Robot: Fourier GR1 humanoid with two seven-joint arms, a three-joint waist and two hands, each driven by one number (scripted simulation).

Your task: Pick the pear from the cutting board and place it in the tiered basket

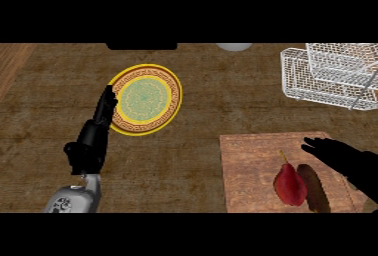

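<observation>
The right hand (344, 158) hovered, fingers released, beside the pear (290, 186) on the board (247, 170), lower right; the left hand (93, 136) rested open, left.

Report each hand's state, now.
Left hand: open, holding nothing.
Right hand: open, empty, over the brown wooden cutting board, apart from the dark red pear.
</observation>
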